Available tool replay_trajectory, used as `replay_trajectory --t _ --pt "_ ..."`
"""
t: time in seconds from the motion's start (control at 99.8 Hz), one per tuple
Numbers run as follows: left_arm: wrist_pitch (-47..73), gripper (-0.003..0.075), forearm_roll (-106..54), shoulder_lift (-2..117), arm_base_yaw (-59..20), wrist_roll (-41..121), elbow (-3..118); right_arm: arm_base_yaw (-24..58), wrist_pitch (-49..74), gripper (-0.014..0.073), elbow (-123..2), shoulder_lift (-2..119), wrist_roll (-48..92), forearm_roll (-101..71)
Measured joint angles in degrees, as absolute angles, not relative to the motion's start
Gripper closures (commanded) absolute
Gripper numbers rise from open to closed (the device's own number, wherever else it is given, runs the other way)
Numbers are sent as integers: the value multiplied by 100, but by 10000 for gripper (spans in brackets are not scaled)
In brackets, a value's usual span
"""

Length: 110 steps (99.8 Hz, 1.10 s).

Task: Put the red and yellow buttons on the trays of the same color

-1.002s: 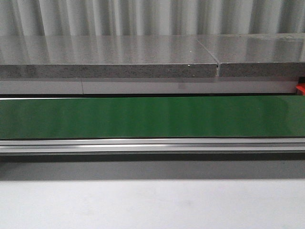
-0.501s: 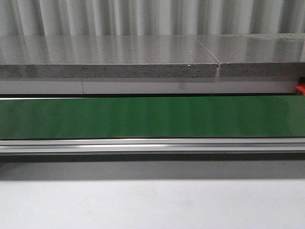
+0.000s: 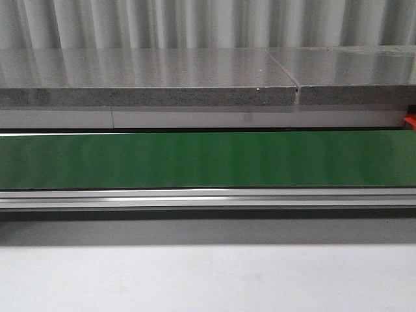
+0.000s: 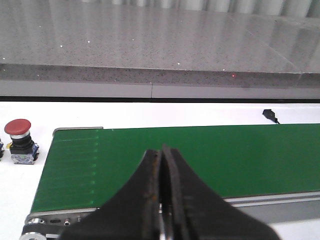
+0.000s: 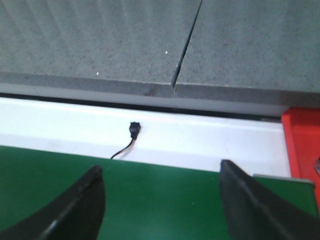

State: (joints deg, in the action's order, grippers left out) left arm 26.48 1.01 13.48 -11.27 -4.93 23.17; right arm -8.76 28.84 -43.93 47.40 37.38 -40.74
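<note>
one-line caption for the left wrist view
Shut left gripper over the green belt, a red button beside its end.

A lab test bench: green conveyor belt (image 3: 208,159) beside a grey stone-look counter (image 3: 149,75).

A red tray (image 5: 302,150) is cut off at the right edge of the right wrist view; in the front view only its sliver shows at mid-right. A cable (image 5: 125,146) slips behind the green belt (image 5: 150,200).
</note>
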Motion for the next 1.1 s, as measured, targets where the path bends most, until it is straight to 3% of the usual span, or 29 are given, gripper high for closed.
replay_trajectory --t 0.12,0.361,0.992,1.103 --pt "2648 741 101 1348 -1127 -493 2317 -876 3003 268 -3923 4275 3738 -3964" --pt "2648 741 101 1348 -1127 -493 2317 -876 3194 680 -3556 3881 3743 -3818" --pt "2648 741 101 1348 -1127 -493 2317 -876 3264 675 -3544 3881 3752 -3784" --pt "2648 700 101 1348 -1127 -493 2317 -876 3264 675 -3544 3881 3752 -3784"
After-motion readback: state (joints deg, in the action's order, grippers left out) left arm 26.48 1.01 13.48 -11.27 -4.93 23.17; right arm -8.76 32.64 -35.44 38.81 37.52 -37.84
